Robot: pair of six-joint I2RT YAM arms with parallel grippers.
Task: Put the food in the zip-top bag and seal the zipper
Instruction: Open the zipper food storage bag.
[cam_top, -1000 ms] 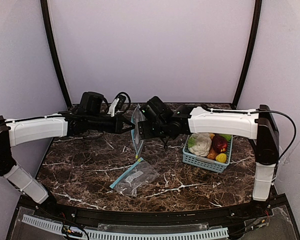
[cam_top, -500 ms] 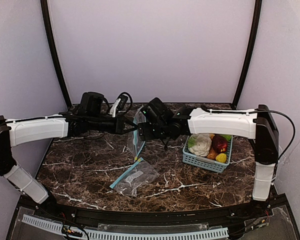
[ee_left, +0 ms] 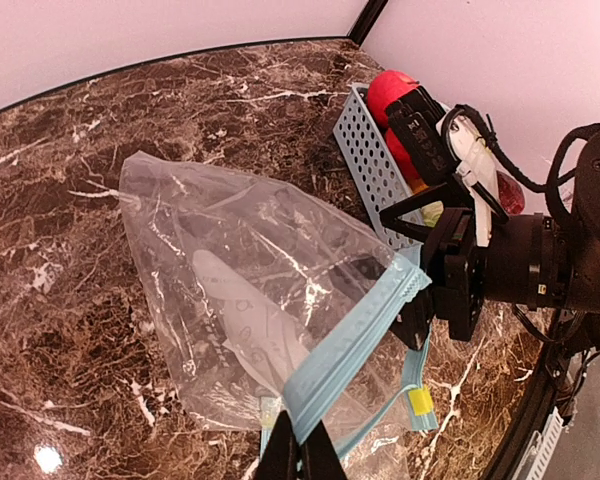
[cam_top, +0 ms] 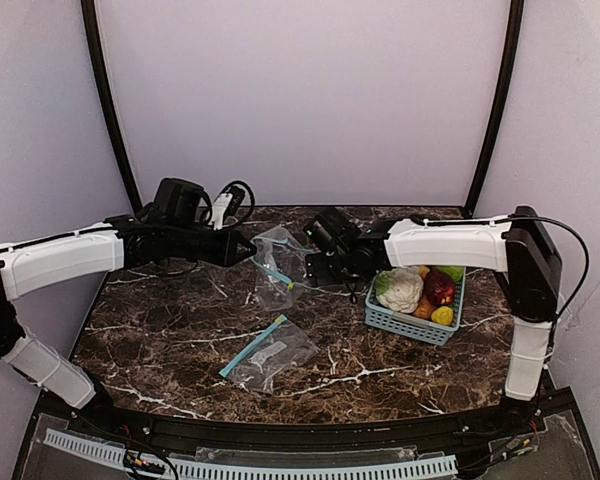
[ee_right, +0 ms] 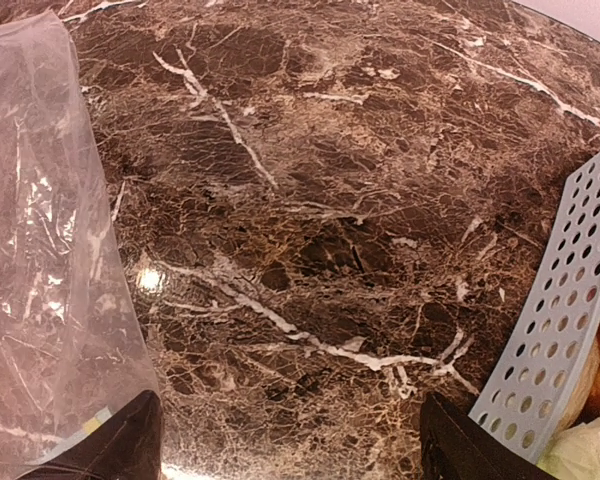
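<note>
Top external view: the left end effector (cam_top: 246, 247) stays clamped on the blue zipper strip (ee_left: 350, 350) of the clear zip-top plastic bag (cam_top: 278, 265), which now sags tilted. The right end effector (cam_top: 318, 268) has pulled back rightward, wide open and empty. The glossy toy fruits and vegetables (cam_top: 420, 287) remain in the light-blue slotted plastic basket (cam_top: 405, 323) at right, so filling has not begun. The bag's mouth is hard to read.

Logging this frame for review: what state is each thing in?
left gripper: shut on held bag, at its zipper edge.
right gripper: open, beside that bag.
held bag: held up, empty, mouth looks unzipped.
spare bag: flat on table.
food: in basket, none bagged.
</note>
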